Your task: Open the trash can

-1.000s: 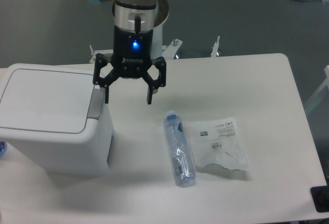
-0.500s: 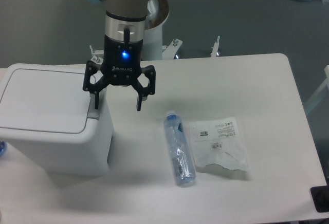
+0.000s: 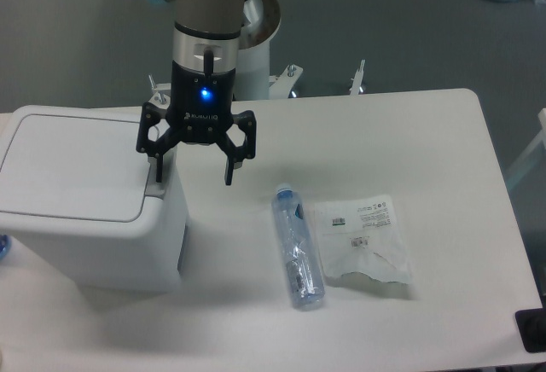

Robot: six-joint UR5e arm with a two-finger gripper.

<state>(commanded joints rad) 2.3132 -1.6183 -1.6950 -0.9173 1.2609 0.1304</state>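
At the counter's [image 3: 409, 124] left edge stands the trash can [image 3: 81, 206], lid shut. The gripper [image 3: 193, 167] hangs wide open and empty, one finger over the grey push tab [image 3: 157, 186]. An off-centre press may slip off the tab toward the bottle [image 3: 297, 248].

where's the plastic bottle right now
The plastic bottle lies on its side on the table, near the middle of the camera view, between the trash can and the clear plastic bag, which it nearly touches.
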